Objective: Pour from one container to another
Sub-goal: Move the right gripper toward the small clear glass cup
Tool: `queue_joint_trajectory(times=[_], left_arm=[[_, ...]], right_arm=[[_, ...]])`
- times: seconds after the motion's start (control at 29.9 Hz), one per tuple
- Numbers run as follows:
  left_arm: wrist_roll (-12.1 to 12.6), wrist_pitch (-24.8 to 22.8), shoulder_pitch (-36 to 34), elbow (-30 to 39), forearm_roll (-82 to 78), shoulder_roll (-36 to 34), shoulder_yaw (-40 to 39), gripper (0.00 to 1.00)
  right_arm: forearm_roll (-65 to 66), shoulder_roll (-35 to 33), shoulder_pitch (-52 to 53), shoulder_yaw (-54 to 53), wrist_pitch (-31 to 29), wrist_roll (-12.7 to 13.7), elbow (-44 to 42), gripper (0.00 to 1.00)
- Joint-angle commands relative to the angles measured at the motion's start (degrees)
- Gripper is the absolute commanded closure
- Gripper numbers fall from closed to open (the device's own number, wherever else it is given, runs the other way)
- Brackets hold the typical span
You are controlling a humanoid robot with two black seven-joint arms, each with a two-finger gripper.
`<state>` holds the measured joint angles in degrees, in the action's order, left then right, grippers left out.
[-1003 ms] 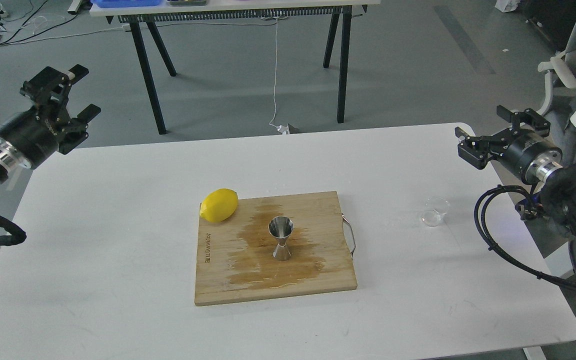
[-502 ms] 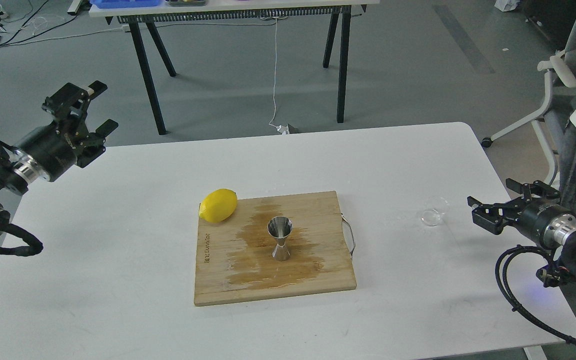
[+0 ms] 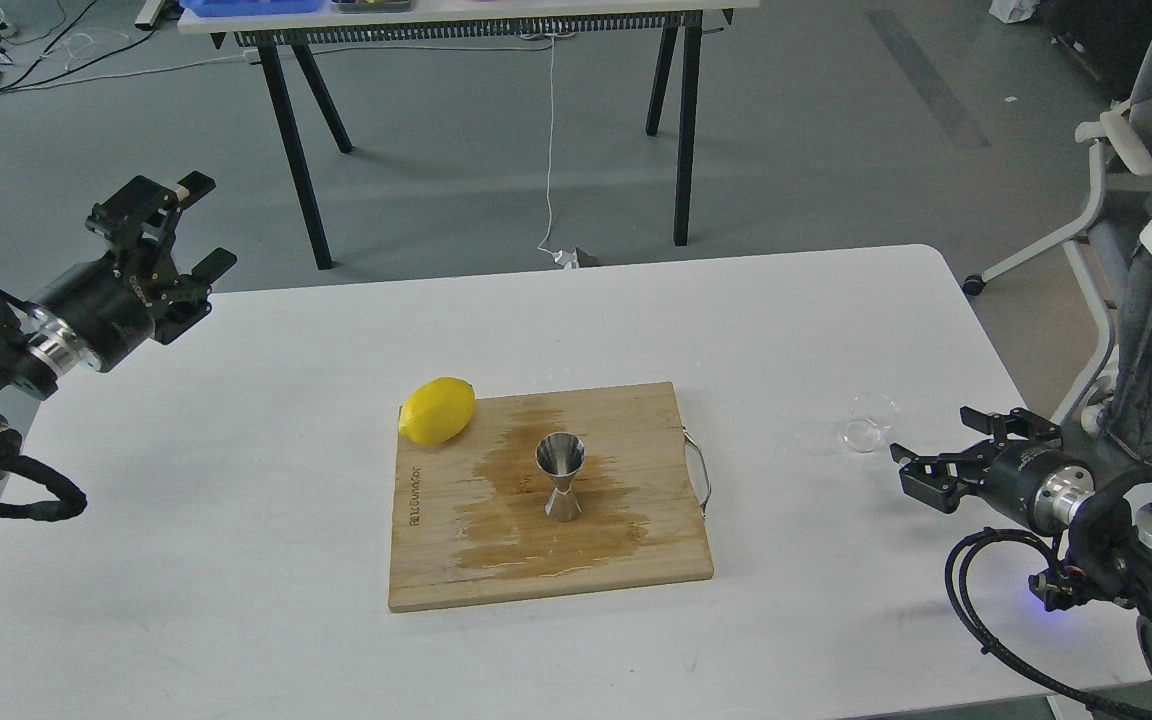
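The clear glass cup [image 3: 870,422] looks empty on the desk [image 3: 236,520]. The steel jigger [image 3: 562,478] stands upright. Both tools, left [image 3: 181,235] and right [image 3: 946,452], are spread open, holding nothing.

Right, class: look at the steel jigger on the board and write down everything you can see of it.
The jigger is a small shiny steel piece shaped like an hourglass: two cones joined at a narrow waist. It stands upright on its lower cone, open mouth up, near the middle of the wooden board, inside a dark wet stain. Only the board touches it. The lemon lies apart at the board's far left corner, and neither pincer is near it. Whether it holds liquid cannot be told.
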<state>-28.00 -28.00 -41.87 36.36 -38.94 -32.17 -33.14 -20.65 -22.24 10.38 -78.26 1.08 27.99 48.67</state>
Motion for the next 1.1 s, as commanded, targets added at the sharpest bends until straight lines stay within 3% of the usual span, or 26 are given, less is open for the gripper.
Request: queue_joint_trajectory(times=[0.0, 1.07], left_arm=[[0.0, 0.0, 0.1, -0.1, 0.0, 0.0, 0.0, 0.01], [0.0, 0.0, 1.3, -0.1, 0.1, 0.1, -0.1, 0.01]], right_arm=[[1.0, 1.5, 0.9, 1.0, -0.5, 0.0, -1.9, 0.02], [3.1, 6.4, 8.3, 1.8, -2.6, 0.0, -9.7, 0.06]])
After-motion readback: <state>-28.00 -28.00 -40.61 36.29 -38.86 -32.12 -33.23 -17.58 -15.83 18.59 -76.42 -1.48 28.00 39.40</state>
